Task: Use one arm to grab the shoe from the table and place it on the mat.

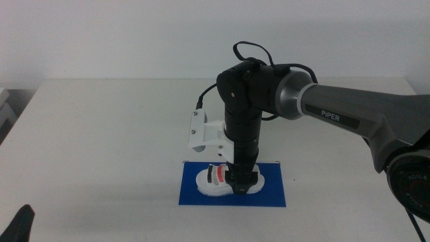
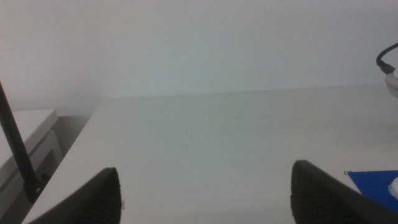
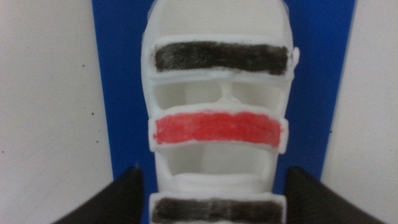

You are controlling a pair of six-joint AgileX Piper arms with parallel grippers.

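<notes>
Shoe [image 1: 218, 181] is seen resting on the blue mat [image 1: 275, 191], straddled by the right gripper [image 1: 241, 183], whose jaws are spread just clear of its sides, apparently for release. Left gripper [image 2: 205, 190] is parked wide open and empty above the tabletop [image 1: 101, 134].

Readable text
We read "PIPER" in white letters on the arm's grey link [image 1: 349, 117]; nothing else is legible to us.

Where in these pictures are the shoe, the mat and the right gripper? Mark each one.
shoe [image 3: 217, 127]: right wrist view, on its red strap.
mat [image 1: 272, 195]: middle view, on its bare blue right part.
right gripper [image 1: 240, 181]: middle view, low over the shoe, between the fingertips.
</notes>
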